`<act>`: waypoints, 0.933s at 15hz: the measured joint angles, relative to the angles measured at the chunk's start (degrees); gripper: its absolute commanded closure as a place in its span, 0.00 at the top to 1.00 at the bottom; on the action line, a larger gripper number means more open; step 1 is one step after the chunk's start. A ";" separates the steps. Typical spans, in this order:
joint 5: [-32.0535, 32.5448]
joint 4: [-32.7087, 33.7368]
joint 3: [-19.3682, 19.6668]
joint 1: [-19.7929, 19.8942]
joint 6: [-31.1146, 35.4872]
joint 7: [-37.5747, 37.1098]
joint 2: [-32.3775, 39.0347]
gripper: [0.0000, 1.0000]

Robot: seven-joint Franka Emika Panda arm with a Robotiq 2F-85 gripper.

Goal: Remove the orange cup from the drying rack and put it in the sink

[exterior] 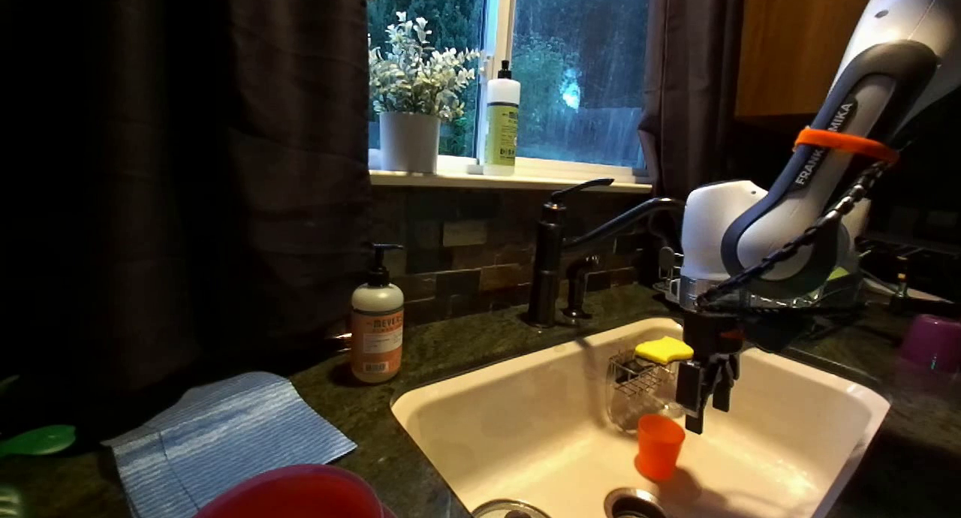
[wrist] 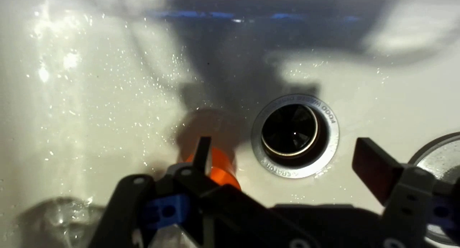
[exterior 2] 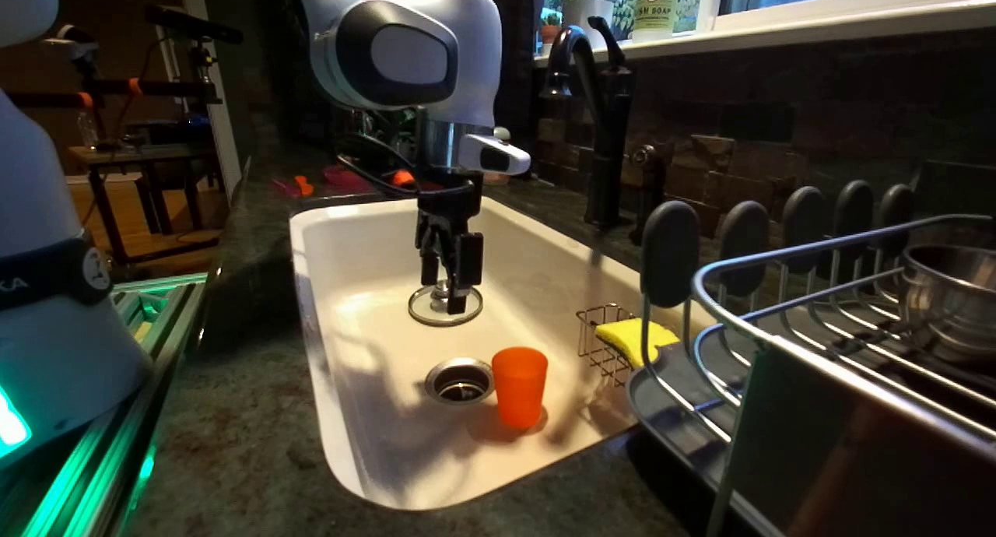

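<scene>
1. Orange cup [exterior 2: 519, 387] stands upright on the sink [exterior 2: 373, 350] floor, just beside the drain [wrist: 290, 131], toward the corner btwn faucet edge & rack end. Out of the drying rack [exterior 2: 844, 373], so I'd call the task abt done.
2. Gripper [exterior: 709, 409] hangs over the sink, fingers [wrist: 201, 156] spread wide, nothing btwn them.
3. Main risk: cup gets knocked over. Cause: in wrist view one finger hides part of it, so any drop or sideways sweep could clip its rim. Can't tell how much height is spare.
4. If tipped, it'd prob. roll to the drain & lodge over the hole; looks like light plastic, and the speckled floor is poss. wet, so not much grip.
5. Wire caddy [exterior: 634, 383] w/ yellow sponge [exterior 2: 636, 338] sits by the faucet-side wall nr that same corner; swinging that way might snag it or spill the sponge onto the cup.
6. Round lid [exterior 2: 430, 311] lies past the drain, farther from that corner; dipping too low there could rap it.
7. Faucet [exterior: 546, 266] rises behind its edge; a slanted lift risks a bump. Straight up first, imo.
</scene>
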State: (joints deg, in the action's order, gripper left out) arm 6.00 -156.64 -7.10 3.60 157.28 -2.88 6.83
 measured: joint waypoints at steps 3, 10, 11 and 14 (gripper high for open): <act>-0.50 0.03 1.21 -1.23 -8.35 0.33 -5.60 1.00; 0.73 0.22 1.92 -2.96 -26.41 -0.44 -19.78 1.00; 0.71 0.26 1.92 -3.21 -28.57 -0.47 -21.56 1.00; 0.76 0.49 1.92 -3.54 -34.61 -0.48 -26.75 1.00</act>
State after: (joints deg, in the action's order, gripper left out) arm 6.76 -156.15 -5.18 0.07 122.67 -3.36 -19.92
